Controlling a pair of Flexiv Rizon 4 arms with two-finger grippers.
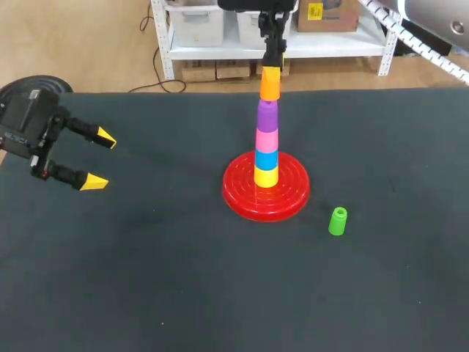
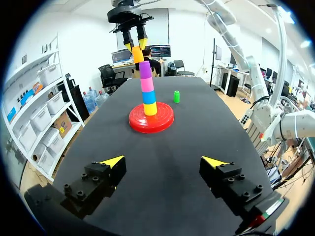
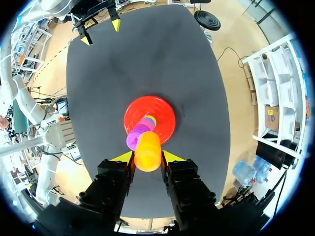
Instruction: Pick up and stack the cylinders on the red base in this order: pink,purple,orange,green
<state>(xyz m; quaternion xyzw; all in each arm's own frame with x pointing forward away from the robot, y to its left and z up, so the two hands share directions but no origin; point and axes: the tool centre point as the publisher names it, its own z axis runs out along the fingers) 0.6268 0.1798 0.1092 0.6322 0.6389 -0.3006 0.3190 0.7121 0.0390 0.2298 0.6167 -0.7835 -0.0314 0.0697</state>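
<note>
Pink point(image 1: 266, 138) and purple point(image 1: 267, 115) sit on our base point(image 1: 242, 199). Our right gripper point(image 3: 147, 156) clamps orange point(image 1: 270, 83) atop them. Green point(image 1: 338, 221) lies on the surface point(image 1: 146, 279), and our left gripper point(image 1: 99, 159) gapes wide.

The worktop point(image 1: 146, 279) has a matt, dark, cloth-like cover. The red base point(image 1: 242, 192) on it is glossy, ridged plastic. The orange cylinder point(image 1: 270, 83) topping the base's stack and the green cylinder point(image 1: 337, 221) just beside the base look like smooth, faintly shiny plastic. Above the base, the right hand point(image 3: 147, 157) has matt black finger blocks with smooth yellow tips.
</note>
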